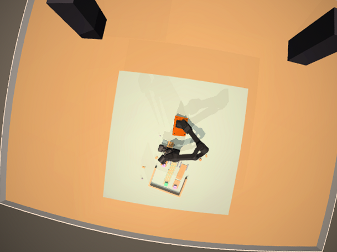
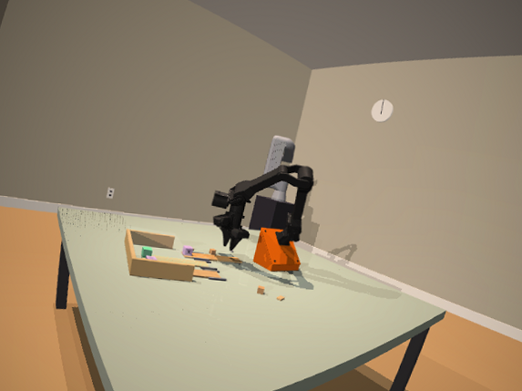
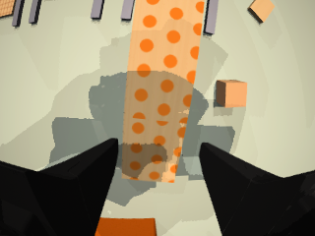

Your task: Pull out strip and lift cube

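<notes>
You are looking at a pale green worktop [image 2: 221,331] on dark legs, standing on an orange floor [image 2: 3,284] in a room with tan walls; a round clock [image 2: 382,110] hangs on the far wall and a socket [image 2: 109,192] sits low on the left one.

Take the orange base [image 2: 276,255] as your landmark. Nearer you than the base, two small tan blocks [image 2: 261,290] lie loose on the worktop. Left of the base, the claw [image 2: 232,239] hangs just above the worktop with its fingers spread about halfway and nothing between them. In the wrist view its two dark fingers straddle the near end of the orange-dotted strip [image 3: 160,66] without touching it, and their shadow falls across that end. A tan cube [image 3: 231,93] sits just right of the strip.

Further left of the base, the strips run between grey rails into a wooden tray [image 2: 160,267]. A purple cube [image 2: 188,250] rides on the dotted strip outside the tray's open end; its label is too small to read. Inside the tray are a green cube [image 2: 146,251] and another purple one [image 2: 150,257].

Behind the base stands a dark box [image 2: 269,213] with a grey post [image 2: 280,157].
</notes>
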Motion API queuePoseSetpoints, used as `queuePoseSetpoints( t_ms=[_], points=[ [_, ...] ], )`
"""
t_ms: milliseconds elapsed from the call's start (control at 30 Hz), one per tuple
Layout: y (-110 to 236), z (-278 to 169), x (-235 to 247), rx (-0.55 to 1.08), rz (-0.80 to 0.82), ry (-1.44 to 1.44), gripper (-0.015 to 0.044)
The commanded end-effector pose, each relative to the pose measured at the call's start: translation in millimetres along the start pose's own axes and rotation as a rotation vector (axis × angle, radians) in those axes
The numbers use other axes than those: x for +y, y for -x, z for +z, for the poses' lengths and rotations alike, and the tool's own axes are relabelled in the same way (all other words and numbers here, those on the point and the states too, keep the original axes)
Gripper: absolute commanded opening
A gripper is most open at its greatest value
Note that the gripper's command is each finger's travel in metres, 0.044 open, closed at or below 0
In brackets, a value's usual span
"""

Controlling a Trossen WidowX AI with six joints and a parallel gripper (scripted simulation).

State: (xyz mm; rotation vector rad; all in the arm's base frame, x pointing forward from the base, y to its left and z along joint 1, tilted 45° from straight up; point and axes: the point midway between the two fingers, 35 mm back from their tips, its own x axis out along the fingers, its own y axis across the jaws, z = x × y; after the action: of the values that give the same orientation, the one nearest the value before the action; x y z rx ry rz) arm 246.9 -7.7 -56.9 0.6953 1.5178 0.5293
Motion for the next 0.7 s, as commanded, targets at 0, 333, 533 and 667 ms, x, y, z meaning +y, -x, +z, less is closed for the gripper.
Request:
queuePoseSetpoints(
  t_ms=[0, 333, 533, 667],
  points=[
    [1.5, 15.4, 0.2, 0.001, 0.004, -0.002, 0.0368],
    [6.9, 51.3, -1.6, -0.001, 0.003, 0.0, 0.044],
    [10.1, 73.0, -2.3, -0.002, 0.003, 0.001, 0.044],
    [12.3, 87.7, -2.7, -0.003, 0.003, 0.002, 0.044]
  ],
)
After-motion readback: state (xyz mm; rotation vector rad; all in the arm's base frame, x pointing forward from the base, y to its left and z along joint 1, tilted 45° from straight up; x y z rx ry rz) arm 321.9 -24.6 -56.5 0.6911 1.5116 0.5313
